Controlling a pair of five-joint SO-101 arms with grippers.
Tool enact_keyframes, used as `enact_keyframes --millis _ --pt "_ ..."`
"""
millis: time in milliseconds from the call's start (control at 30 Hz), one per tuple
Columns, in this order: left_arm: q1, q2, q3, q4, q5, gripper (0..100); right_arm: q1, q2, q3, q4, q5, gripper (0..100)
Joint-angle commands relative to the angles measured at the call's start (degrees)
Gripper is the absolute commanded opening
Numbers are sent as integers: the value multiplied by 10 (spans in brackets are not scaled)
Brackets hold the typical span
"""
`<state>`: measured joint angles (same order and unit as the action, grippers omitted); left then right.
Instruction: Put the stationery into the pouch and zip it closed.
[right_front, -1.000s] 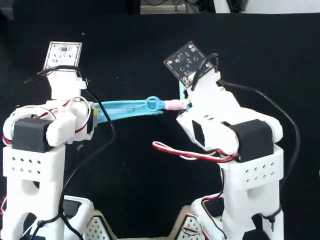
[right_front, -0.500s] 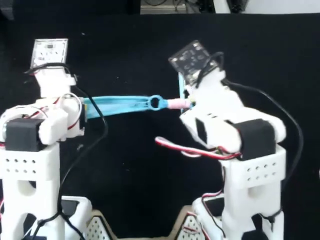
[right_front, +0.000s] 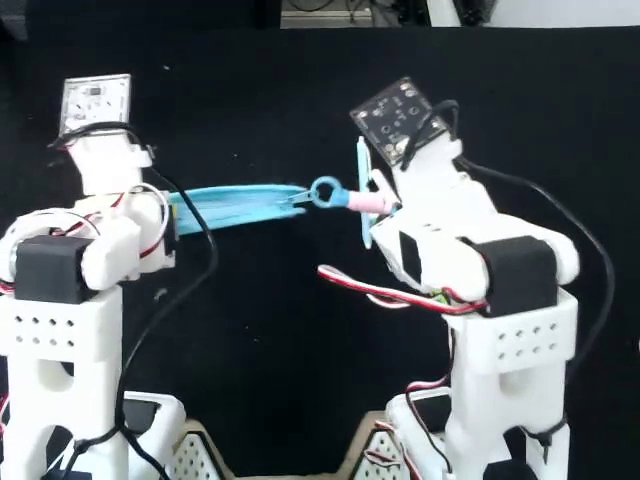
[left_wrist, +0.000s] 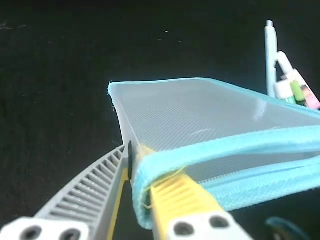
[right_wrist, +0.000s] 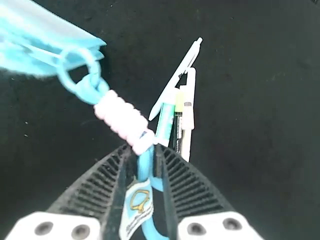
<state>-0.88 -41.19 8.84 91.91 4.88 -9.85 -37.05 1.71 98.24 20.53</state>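
A light-blue mesh pouch (right_front: 235, 203) hangs stretched between the two arms above the black table. My left gripper (left_wrist: 135, 165) is shut on one end of the pouch (left_wrist: 200, 120), its yellow pad (left_wrist: 175, 195) pressing the zipper band. At the other end, my right gripper (right_wrist: 145, 150) is shut on the zipper pull's strap, just behind a pink braided cord (right_wrist: 122, 120) and a blue ring (right_wrist: 80, 75). That ring (right_front: 325, 191) sits at the pouch's tip. A few pens (right_wrist: 177, 100) lie together on the table beneath the right gripper (right_front: 385, 205), outside the pouch. One is a pale blue pen (right_front: 362, 190).
The black cloth (right_front: 250, 330) covers the whole table. Red and white cables (right_front: 390, 295) loop off the right arm, and a black cable (right_front: 205, 270) hangs from the left arm. The white arm bases (right_front: 60, 380) stand at the near edge.
The right gripper has drawn the pull ring to the right and slightly up. The left arm shifted a little left, so the pouch is now stretched tauter.
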Motion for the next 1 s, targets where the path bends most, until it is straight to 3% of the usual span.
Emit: enact_keyframes --millis 0,200,433,700,833,967 --pt "21 -1 -24 -14 4 30 -4 -15 -79 29 -28 169" --pt "21 -1 -24 -23 1 30 -4 -15 -92 29 -55 197" --pt "20 -1 0 -37 -59 30 13 -7 -74 17 -58 198" --pt "20 -9 20 -35 -57 30 105 29 124 -158 -58 181" --pt "20 -9 19 -35 -58 30 132 29 218 -255 -58 11" --pt "20 -9 37 -33 -59 30 134 34 316 -359 -58 108"
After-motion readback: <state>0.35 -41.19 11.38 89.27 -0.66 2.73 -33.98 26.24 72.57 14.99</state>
